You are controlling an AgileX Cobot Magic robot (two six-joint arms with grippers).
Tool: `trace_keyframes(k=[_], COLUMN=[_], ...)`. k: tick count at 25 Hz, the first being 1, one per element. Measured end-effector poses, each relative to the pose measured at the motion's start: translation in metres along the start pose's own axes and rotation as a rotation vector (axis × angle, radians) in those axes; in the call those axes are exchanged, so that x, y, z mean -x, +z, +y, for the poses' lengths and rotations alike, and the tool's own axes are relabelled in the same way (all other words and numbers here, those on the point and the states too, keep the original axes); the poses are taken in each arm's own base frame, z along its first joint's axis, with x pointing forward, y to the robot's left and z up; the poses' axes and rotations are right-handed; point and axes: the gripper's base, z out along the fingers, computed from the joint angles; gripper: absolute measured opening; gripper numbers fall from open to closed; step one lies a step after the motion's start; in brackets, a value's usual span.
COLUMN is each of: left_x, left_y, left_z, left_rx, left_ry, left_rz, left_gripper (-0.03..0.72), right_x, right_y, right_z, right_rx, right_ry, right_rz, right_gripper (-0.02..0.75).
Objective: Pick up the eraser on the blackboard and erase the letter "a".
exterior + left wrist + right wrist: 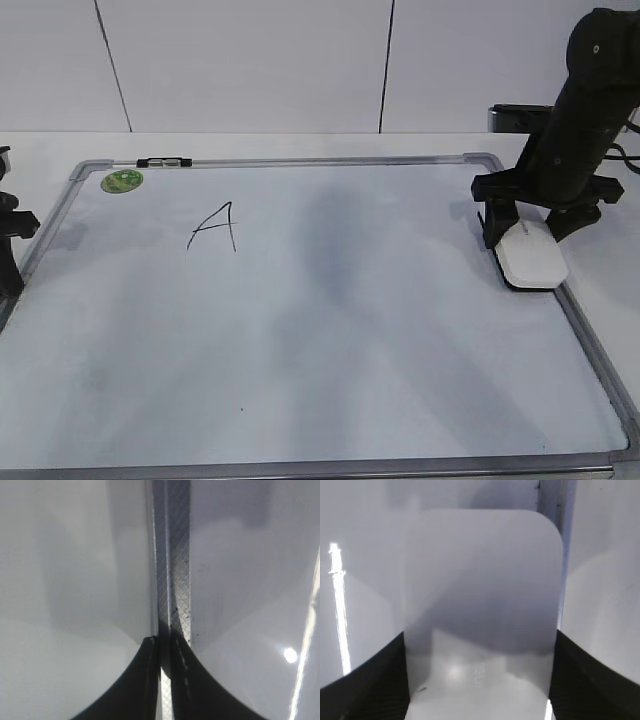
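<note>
The white eraser (533,258) lies on the blackboard (350,330) against its right frame. My right gripper (530,236) straddles it from above, one black finger pressed on each long side. In the right wrist view the eraser (480,580) fills the space between the jaws (480,635). Only an angular capital "A" (215,227) shows on the board, at the upper left; no lowercase "a" is visible. My left gripper (164,641) is shut and empty over the board's left frame (177,555); it shows at the left edge of the exterior view (8,235).
A round green sticker (121,181) sits in the board's far left corner. A small black-and-silver clip (163,161) is on the top frame. A grey device (518,118) is mounted on the right arm. A tiny dark dot (240,408) marks the lower board.
</note>
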Motion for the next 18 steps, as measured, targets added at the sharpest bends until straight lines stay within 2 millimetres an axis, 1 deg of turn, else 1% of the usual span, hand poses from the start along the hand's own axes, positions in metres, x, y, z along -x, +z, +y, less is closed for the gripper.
trace_keyframes(k=[12, 14, 18], left_x=[0.000, 0.000, 0.000], left_y=[0.000, 0.000, 0.000], left_z=[0.000, 0.000, 0.000], left_rx=[0.000, 0.000, 0.000], left_ry=[0.000, 0.000, 0.000], left_rz=[0.000, 0.000, 0.000], left_gripper=[0.017, 0.017, 0.017], right_x=[0.001, 0.002, 0.010], right_y=[-0.001, -0.003, -0.019], right_z=[-0.002, -0.002, -0.001], right_rx=[-0.021, -0.027, -0.032], right_ry=[-0.024, -0.027, -0.032], right_rz=[-0.006, 0.000, -0.013], right_gripper=[0.591, 0.591, 0.591])
